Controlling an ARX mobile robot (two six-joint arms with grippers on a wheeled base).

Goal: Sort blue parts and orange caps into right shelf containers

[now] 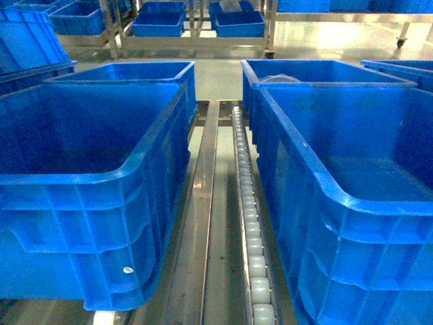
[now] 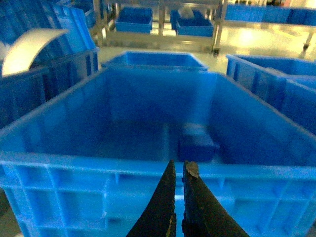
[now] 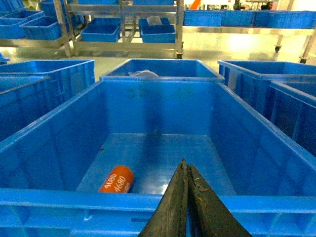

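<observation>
Head view: two large deep blue bins in the foreground, left bin (image 1: 88, 196) and right bin (image 1: 352, 203), separated by a roller conveyor track (image 1: 252, 230) of white rollers and a metal rail (image 1: 206, 203). Two further bins directly behind these, one per side; neither gripper visible here.

Left wrist view: left gripper (image 2: 178, 170) low at centre, dark jaws nearly together with only a thin slit between the tips, nothing between them. Tips poised just over the near rim of the left bin (image 2: 98, 163). One blue part (image 2: 196, 143) counted on the bin floor, beyond the jaws and slightly to their right, well apart from the tips; blocky outline, detail blurred. One white curved object (image 2: 27, 49) far to the left of the jaws, outside the bin.

Right wrist view: right gripper (image 3: 185, 168) low at centre, jaws pressed together tip to tip, holding nothing. Tips above the near rim of the right bin (image 3: 74, 200). One orange cap (image 3: 117, 179) counted, lying on its side on the bin floor, ahead of the jaws and to their left, apart from the tips; white printing along its side. One bin straight beyond, holding something pale (image 3: 143, 73) of unclear kind. Metal shelving (image 3: 123, 24) with several shallower blue trays in the far background.
</observation>
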